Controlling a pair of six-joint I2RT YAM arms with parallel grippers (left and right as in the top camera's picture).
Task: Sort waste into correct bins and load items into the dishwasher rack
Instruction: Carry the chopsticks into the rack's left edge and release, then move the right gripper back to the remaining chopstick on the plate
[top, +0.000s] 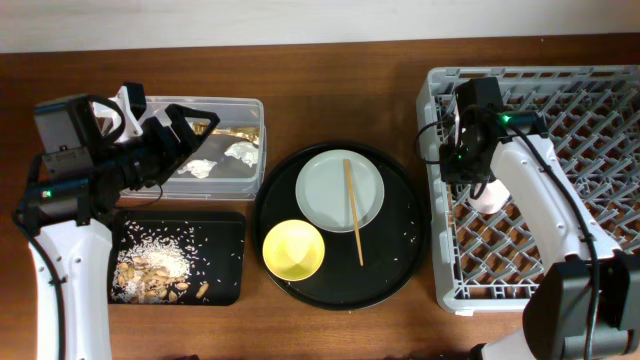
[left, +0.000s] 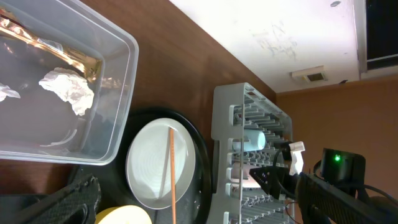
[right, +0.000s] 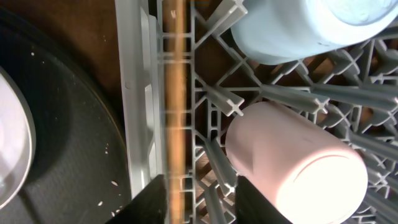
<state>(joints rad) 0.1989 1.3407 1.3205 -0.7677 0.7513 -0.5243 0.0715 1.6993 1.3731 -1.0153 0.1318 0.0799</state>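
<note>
Wooden chopstick (right: 175, 93) (blurred in the right wrist view): it lies lengthwise just inside one outer wall of the large square grey plastic dishwasher rack (right: 140, 93), the wall that faces the large round black tray (top: 400, 265).

One end of the stick passes between the fingers of the right gripper (right: 202, 190). The jaws stand parted, with a gap wider than the stick. The stick runs close beside one finger and clear of the other, so it is released, not clamped.

A pink cup (right: 292, 162) lies tilted on the rack's pegs, just beside the stick and deeper into the rack. A light blue cup (right: 292, 31) sits on the pegs next to it.

A second wooden chopstick (top: 353, 212) lies outside the rack, across a pale round plate (top: 325, 190) on the round tray. A yellow bowl (top: 293, 250) shares that tray, farther from the rack than the plate.

The left gripper (top: 180, 140) is well apart from the rack, beyond the round tray, above a clear plastic rectangular tub (top: 230, 101). Its jaws are spread wide. The tub holds a crumpled gold foil wrapper (left: 62, 56) and white tissue wads (left: 71, 90). Beside the tub, equally far from the rack, a shallow black rectangular tray (top: 225, 260) holds beige food scraps (top: 150, 270).
</note>
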